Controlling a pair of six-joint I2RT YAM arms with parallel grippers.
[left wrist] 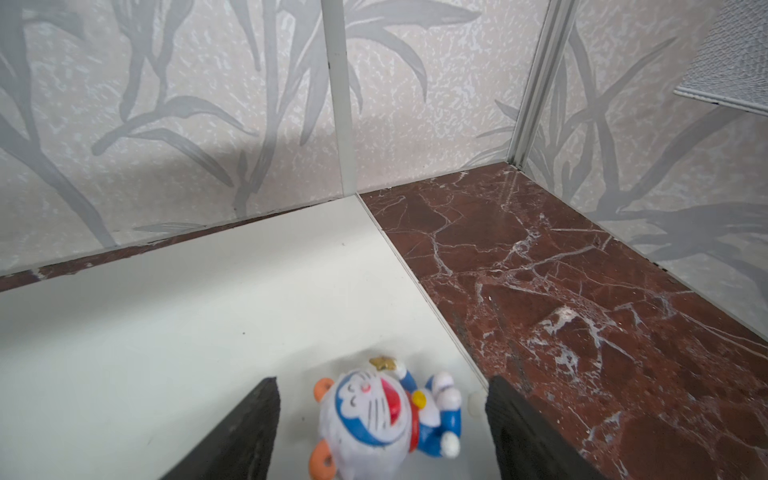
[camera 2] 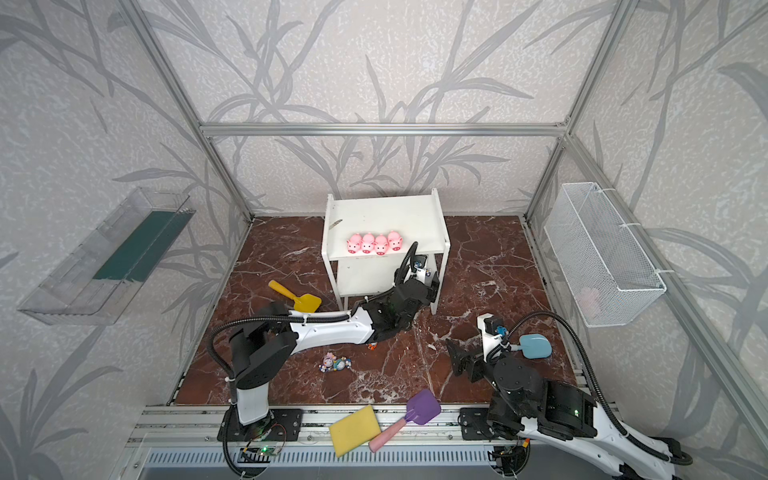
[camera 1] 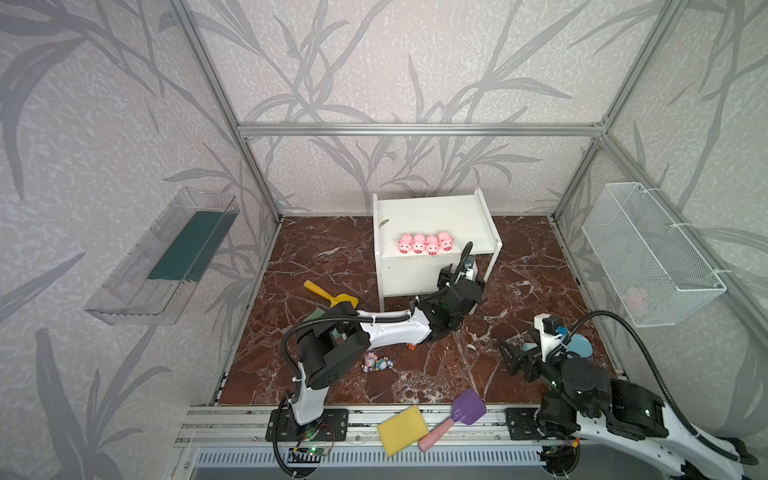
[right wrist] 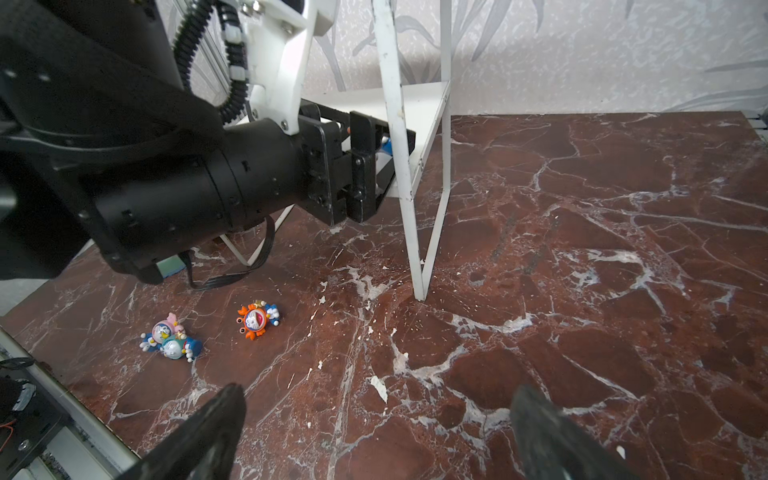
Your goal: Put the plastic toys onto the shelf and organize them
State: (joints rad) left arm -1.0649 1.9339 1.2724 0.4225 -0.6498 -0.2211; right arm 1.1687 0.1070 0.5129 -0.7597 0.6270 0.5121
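Observation:
Several pink pigs (camera 1: 424,243) (camera 2: 374,243) stand in a row at the front of the top board of the white shelf (camera 1: 432,212) (camera 2: 386,212). My left gripper (left wrist: 383,380) (right wrist: 365,166) reaches into the lower tier and is open. A white-blue figurine (left wrist: 374,415) lies on its back on the lower board (left wrist: 208,311), with a gap to each finger. On the marble floor lie an orange figurine (right wrist: 257,319) (camera 1: 411,345) and, touching each other, a pink figurine (right wrist: 164,328) and a teal figurine (right wrist: 176,347). My right gripper (right wrist: 379,390) (camera 1: 513,357) hangs open and empty over bare floor at the right.
A yellow shovel (camera 1: 328,295) lies left of the shelf. A blue shovel (camera 2: 534,345) sits by the right arm. A purple shovel (camera 1: 465,409) and a yellow sponge (camera 1: 401,430) rest on the front rail. A wire basket (camera 1: 652,253) and a clear tray (camera 1: 166,257) hang on the side walls.

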